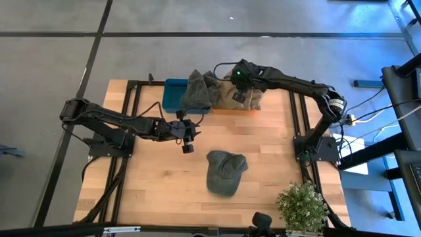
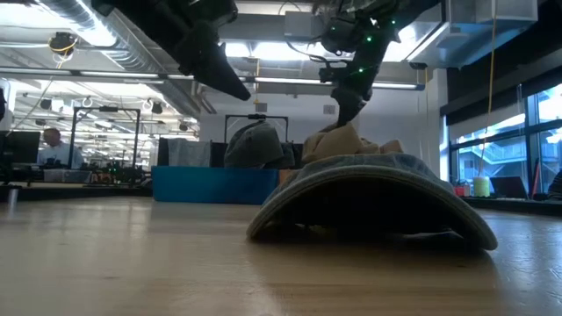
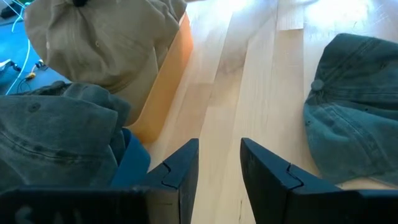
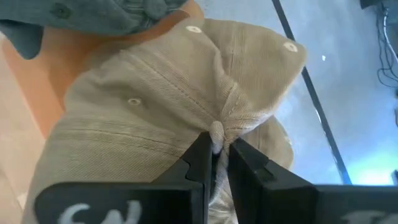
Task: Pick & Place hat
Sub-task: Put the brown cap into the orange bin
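Observation:
A tan hat (image 1: 248, 99) (image 4: 143, 106) sits in an orange bin (image 1: 231, 110) at the table's far edge. My right gripper (image 1: 237, 89) (image 4: 216, 152) is above it and shut on its crown. Beside it, a grey-green hat (image 1: 196, 92) rests in a blue bin (image 1: 172, 95). A dark green cap (image 1: 225, 172) (image 2: 369, 189) lies crown up on the wood nearer the near edge, its brim down. My left gripper (image 1: 187, 143) (image 3: 219, 152) hovers open to the left of that cap, holding nothing. My right gripper pinches the tan hat at the top of its crown, at the button (image 4: 216, 132) where the seams meet, between its two fingers. It comes from above, pointing down. The cloth gathers into folds at the fingertips (image 4: 200, 152). The hat's lower part sits in the orange bin (image 4: 62, 68).
A potted plant (image 1: 302, 207) stands at the near right corner. The two bins line the far edge. Bare wood (image 1: 151, 178) spreads left of the dark green cap. Black frame rails run along both table sides.

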Robot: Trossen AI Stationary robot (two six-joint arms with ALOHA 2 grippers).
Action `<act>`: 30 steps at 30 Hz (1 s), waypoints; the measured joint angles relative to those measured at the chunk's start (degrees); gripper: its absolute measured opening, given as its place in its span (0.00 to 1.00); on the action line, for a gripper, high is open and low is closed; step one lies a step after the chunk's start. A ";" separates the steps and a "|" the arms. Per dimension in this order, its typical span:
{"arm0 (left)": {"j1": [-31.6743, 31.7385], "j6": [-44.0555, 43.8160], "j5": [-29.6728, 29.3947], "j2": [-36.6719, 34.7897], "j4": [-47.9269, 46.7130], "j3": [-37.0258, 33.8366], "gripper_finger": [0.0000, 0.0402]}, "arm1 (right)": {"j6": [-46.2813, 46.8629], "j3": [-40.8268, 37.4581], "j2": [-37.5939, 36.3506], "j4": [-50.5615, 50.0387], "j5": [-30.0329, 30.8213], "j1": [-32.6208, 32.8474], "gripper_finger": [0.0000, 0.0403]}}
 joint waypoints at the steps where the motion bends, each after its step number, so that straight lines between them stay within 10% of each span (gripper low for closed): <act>1: 0.00 0.02 0.00 0.00 0.00 0.00 0.28 | -0.03 0.00 0.00 0.01 -0.31 0.00 0.11; 15: 0.00 0.00 0.00 -0.02 0.00 0.01 0.28 | -3.93 0.00 -0.02 -0.17 0.50 0.04 0.37; 23: 0.00 0.00 0.00 -0.04 -0.01 0.00 0.28 | 0.00 4.00 -0.31 -7.54 18.56 1.25 0.51; 30: 0.00 0.02 -0.02 -0.05 -0.43 0.00 0.28 | 3.02 6.72 -0.41 -14.98 5.47 4.29 0.53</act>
